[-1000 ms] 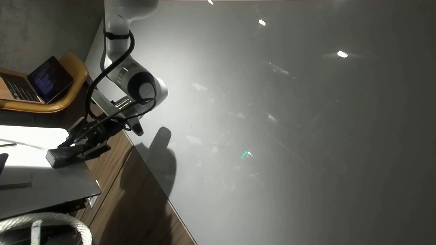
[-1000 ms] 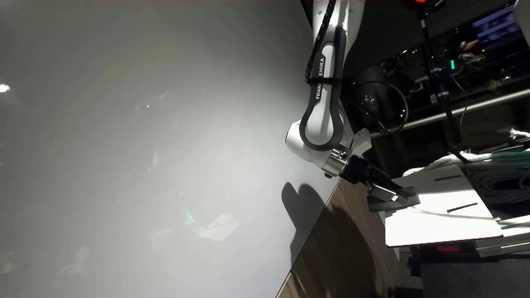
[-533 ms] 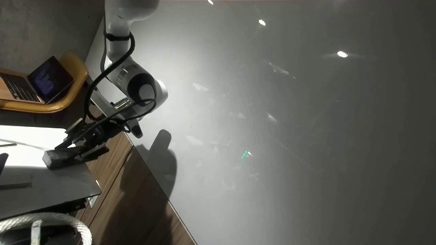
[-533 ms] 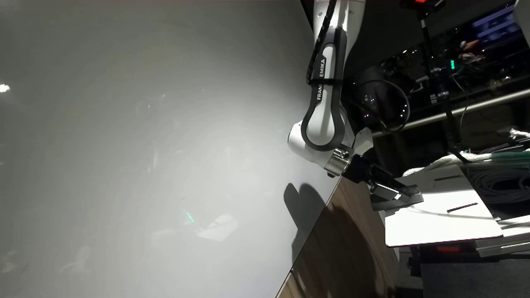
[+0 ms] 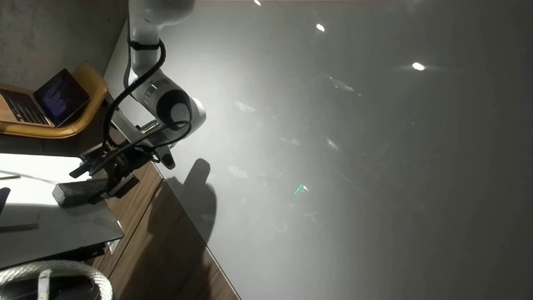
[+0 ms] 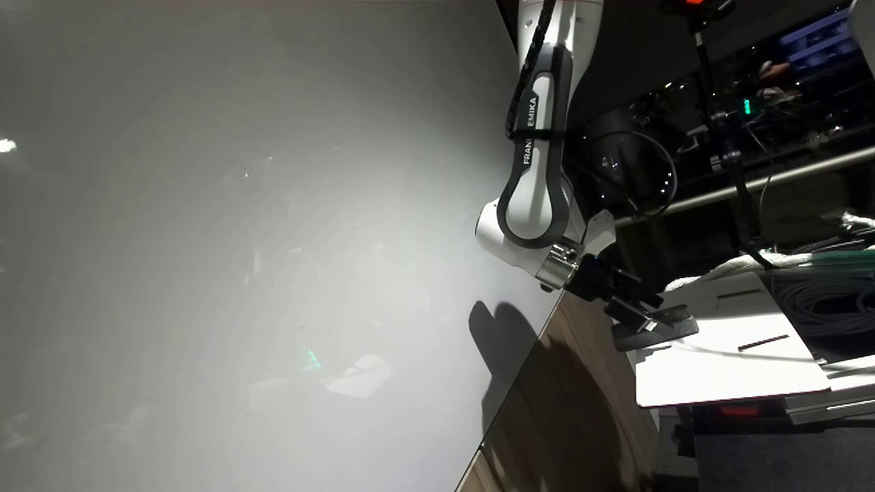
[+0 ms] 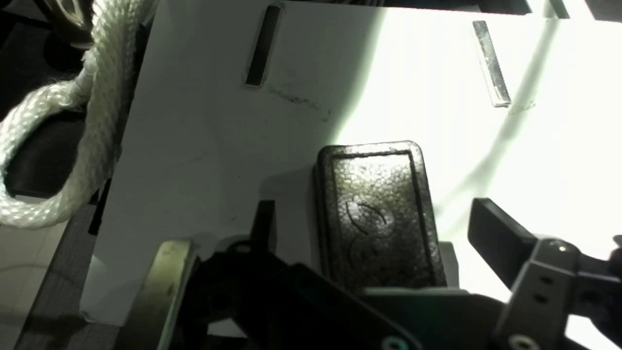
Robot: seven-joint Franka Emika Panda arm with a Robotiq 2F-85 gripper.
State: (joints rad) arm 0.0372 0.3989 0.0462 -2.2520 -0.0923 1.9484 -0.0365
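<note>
Dark grey, pebble-textured rectangular block with rounded corners: lying flat on a thin white rectangular panel, near the panel edge that is facing the arm. A raised border is framing its upper face; a curved mark is showing inside that border.

Black two-fingered mechanical hand: standing released, its fingers parted to either side of the block, gaps showing at both flanks in the wrist view. The block's near end is disappearing behind the hand there.

Farther along the panel, a narrow dark strip and a narrow brightly lit metallic strip are sitting well apart. White braided rope is looping just beside the panel.

Outward: white-and-black jointed robot arm is extending over a broad glossy pale-grey surface in both exterior views; its shadow is crossing that surface and brown wood-grain boarding. In an exterior view, an open dark-screened laptop is resting on a mustard-yellow seat.
</note>
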